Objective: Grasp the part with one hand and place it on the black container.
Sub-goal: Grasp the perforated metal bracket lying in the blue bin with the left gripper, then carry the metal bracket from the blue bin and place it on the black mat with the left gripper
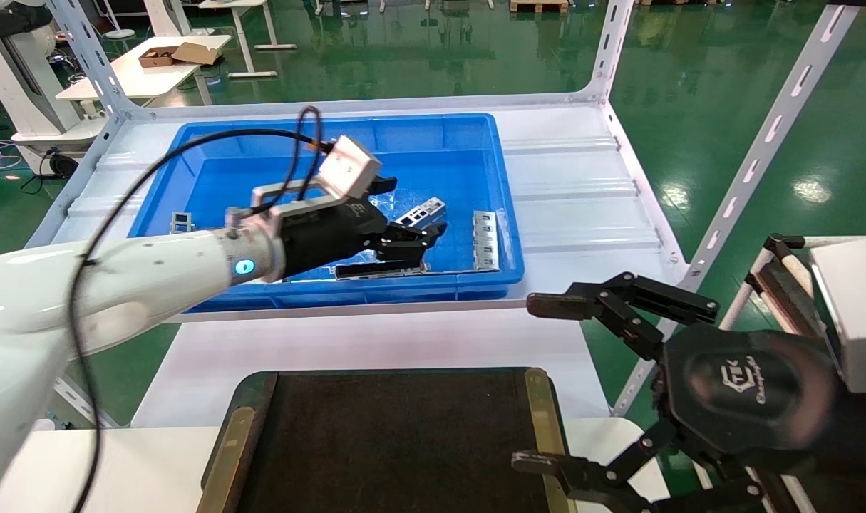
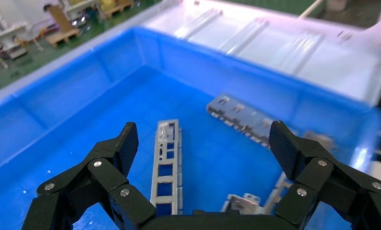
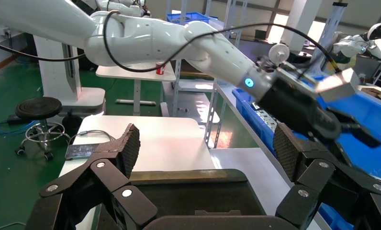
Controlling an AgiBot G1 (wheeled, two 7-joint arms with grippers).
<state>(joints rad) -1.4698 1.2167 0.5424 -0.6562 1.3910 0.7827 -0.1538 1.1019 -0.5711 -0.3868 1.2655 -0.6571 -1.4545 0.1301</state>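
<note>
The part (image 1: 422, 211), a slim silver strip with square cut-outs, lies on the floor of the blue bin (image 1: 333, 296). My left gripper (image 1: 410, 210) is open inside the bin, just above the part. In the left wrist view the part (image 2: 167, 165) lies between the spread fingers (image 2: 126, 146), nearer one of them, and touches neither. The gripper (image 2: 203, 139) holds nothing. The black container (image 1: 390, 442) with brass side strips lies at the near table edge. My right gripper (image 1: 532, 385) is open and empty by the container's right side, and the right wrist view (image 3: 205, 143) shows it over the container (image 3: 193, 191).
Other metal pieces lie in the bin: a wider slotted plate (image 1: 485, 240) by the right wall, a dark-faced strip (image 1: 379, 269) by the front wall, a small piece (image 1: 181, 222) at the left. White rack posts (image 1: 753, 164) stand to the right.
</note>
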